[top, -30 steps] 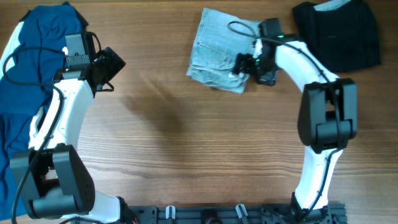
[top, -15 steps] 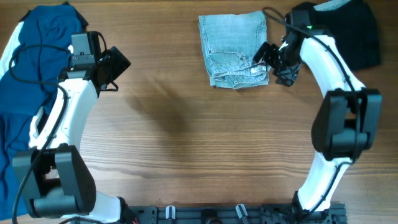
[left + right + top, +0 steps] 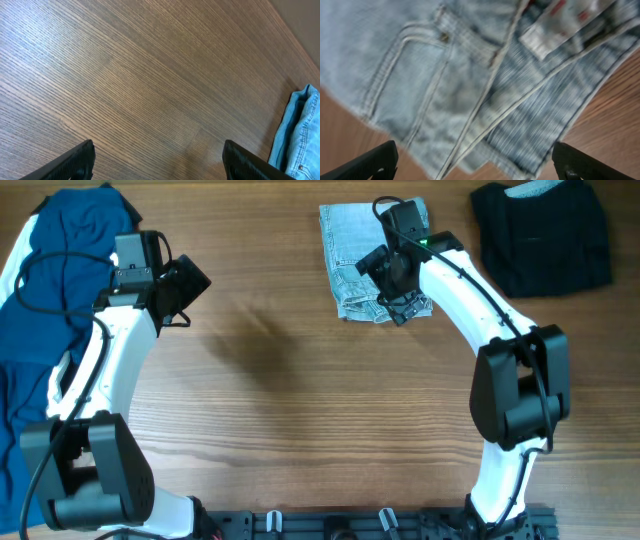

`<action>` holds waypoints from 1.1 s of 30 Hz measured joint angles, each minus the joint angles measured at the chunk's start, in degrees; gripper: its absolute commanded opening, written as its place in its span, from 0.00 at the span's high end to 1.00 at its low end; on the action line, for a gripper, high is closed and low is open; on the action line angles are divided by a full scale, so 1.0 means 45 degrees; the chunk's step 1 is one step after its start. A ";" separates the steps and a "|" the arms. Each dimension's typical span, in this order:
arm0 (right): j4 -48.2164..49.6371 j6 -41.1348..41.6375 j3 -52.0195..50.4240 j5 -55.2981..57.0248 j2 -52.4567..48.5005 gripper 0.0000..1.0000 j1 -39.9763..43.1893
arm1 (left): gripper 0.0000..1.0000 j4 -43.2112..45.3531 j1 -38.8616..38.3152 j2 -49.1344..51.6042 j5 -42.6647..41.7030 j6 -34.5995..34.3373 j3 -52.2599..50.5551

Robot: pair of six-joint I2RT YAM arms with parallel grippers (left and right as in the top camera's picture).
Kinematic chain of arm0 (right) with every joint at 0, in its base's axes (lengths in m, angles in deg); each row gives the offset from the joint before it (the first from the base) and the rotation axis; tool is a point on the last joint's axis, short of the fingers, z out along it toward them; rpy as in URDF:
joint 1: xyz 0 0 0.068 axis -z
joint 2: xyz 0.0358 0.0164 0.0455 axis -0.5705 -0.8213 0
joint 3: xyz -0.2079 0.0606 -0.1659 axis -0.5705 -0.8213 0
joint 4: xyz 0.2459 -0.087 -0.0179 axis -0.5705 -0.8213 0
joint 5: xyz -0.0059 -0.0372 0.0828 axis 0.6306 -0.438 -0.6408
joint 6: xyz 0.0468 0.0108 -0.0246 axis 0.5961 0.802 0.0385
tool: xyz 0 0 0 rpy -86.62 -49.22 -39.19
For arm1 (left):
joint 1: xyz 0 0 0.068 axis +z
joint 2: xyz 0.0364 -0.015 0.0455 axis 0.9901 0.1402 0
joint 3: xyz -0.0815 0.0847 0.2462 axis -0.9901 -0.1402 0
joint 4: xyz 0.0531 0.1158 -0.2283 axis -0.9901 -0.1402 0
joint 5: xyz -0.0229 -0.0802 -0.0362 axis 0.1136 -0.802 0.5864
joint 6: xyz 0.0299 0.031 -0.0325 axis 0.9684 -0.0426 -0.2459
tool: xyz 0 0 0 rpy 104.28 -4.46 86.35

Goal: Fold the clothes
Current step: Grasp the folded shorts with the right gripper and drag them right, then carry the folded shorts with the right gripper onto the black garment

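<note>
Wood table [image 3: 300, 400] | jeans [image 3: 350, 240] under spread right gripper [image 3: 480, 167] | left gripper [image 3: 160, 160] spread | blue cloth [image 3: 60, 220], black cloth [image 3: 545, 240] aside

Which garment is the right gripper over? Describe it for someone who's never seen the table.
On the wooden table, look along the far edge, right of centre, beneath the right gripper. The folded jeans lie there: pale washed denim with a stitched pocket, unlike the black garment further right and the bright blue heap at far left.

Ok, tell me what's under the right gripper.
Folded light-blue jeans lie under the open right gripper, with a back pocket and a label showing. The wooden table shows at their edge. The table beneath them and their inner layers are covered.
</note>
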 measured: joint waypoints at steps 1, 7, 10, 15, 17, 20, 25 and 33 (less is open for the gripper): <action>-0.0015 0.0121 0.0000 0.0126 -0.0291 0.01 0.0024 | 0.19 0.0000 0.0000 0.0000 0.0005 0.0000 0.0000; 0.0330 -0.0049 0.0005 0.0058 -0.1321 0.01 0.0165 | 0.19 -0.0010 0.0000 0.0000 0.0005 0.0000 0.0000; 0.0442 -0.0282 0.0005 0.0034 -0.1389 0.07 0.0316 | 0.19 -0.0039 0.0000 0.0000 0.0005 0.0000 0.0000; 0.1127 -0.0801 0.0044 0.0019 -0.1583 0.36 0.0355 | 0.19 -0.0039 0.0000 0.0000 0.0005 0.0000 0.0000; 0.1554 -0.1243 0.0189 -0.0219 -0.1787 0.68 0.0452 | 0.19 -0.0044 0.0000 0.0000 0.0000 0.0000 0.0000; 0.1953 -0.2064 0.0413 -0.0724 -0.2161 0.93 0.0767 | 0.19 -0.0044 0.0000 0.0000 0.0000 0.0000 0.0000; 0.2812 -0.4274 0.0457 -0.1229 -0.2317 0.96 0.0942 | 0.20 -0.0044 0.0000 0.0000 0.0005 0.0000 0.0000; 0.3764 -0.8068 0.0534 -0.3002 -0.2545 0.96 0.1481 | 0.20 -0.0044 0.0000 0.0000 0.0005 0.0000 0.0000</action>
